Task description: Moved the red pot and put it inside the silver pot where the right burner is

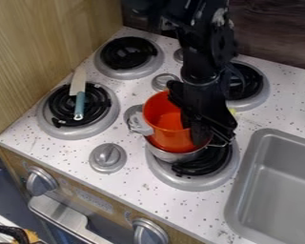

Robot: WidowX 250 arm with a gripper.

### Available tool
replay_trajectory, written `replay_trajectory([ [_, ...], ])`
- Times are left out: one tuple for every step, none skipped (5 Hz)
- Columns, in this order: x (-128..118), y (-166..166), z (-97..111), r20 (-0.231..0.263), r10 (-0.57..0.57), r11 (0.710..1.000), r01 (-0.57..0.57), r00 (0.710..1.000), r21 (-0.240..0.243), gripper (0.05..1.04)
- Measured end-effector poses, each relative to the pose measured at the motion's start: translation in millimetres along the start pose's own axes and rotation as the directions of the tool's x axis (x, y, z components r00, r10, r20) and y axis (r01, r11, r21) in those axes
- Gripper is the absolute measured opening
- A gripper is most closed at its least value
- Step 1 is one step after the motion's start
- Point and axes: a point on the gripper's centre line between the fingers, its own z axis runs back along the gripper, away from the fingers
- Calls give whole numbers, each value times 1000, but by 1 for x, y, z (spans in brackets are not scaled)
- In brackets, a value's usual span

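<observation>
We cannot tell how open the gripper (203,126) is, or whether it holds the red pot (170,135); a caught rim could tip the silver pot (173,156).

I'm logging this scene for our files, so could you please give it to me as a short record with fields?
red pot: lower part inside the silver pot
silver pot: at the front right burner
gripper: at the red pot's right side in the view
knife: on the front left burner
sink: right of the burners
</observation>
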Motion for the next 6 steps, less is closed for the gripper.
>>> replay_trajectory([
  [0, 0, -3, 29, -3, 1000, 3, 1000, -15, 102],
  [-2, 1, -5, 26, 21, 1000, -21, 999, -15, 313],
  [-1, 2, -2, 32, 45, 999, -45, 999, 12, 547],
  [-3, 1, 3, 33, 73, 997, -74, 997, 24, 847],
  [-4, -3, 12, 0, 132, 991, -132, 991, -1, 1007],
  [4, 8, 28, -39, 228, 971, -230, 973, -61, 1002],
])
